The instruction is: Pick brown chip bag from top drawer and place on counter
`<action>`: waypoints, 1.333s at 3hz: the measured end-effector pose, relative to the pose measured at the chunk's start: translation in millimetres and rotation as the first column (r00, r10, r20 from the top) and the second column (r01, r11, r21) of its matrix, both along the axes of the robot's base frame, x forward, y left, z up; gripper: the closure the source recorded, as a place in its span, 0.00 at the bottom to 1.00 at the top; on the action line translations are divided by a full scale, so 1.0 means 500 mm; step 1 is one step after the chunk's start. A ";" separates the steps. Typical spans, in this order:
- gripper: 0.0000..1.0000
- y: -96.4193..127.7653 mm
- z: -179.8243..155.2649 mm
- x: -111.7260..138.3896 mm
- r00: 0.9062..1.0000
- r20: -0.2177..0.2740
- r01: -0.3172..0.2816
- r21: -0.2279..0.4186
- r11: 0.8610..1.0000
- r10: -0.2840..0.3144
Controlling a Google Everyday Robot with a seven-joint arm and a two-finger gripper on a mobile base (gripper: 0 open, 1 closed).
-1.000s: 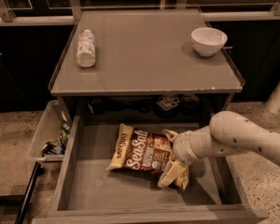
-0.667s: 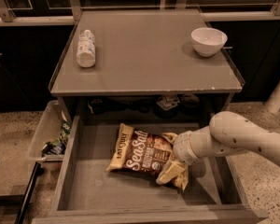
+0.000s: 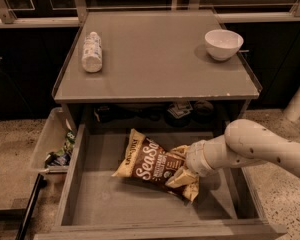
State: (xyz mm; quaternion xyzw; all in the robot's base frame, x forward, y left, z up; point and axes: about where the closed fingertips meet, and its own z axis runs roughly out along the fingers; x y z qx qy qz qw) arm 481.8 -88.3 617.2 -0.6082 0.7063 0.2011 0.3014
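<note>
- Currently, the single camera view is looking down on a grey cabinet whose top drawer is standing pulled out toward the viewer, below the flat grey counter.
- The brown chip bag is lying on the drawer floor, right of centre, with its white "Sea Salt" lettering facing up.
- The bag's long axis is running diagonally, from a cream end at upper left down to a crumpled end at lower right.
- The robot's pale arm is reaching in from the right, and the tool is touching that crumpled end, so the bag is stretching away to the tool's left.
- The tool's fingers are showing on either side of the crumpled end, and they are closing on the bag.
- On the counter, a white bottle is lying at the left and a white bowl is standing at the right.
- A clear plastic bin is sitting just left of the drawer.
- Judging from this, the coming move is calling for a lift up and back over the counter's front edge.
</note>
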 end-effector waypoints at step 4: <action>1.00 -0.007 0.062 0.000 0.999 0.038 -0.033 0.017 0.999 0.033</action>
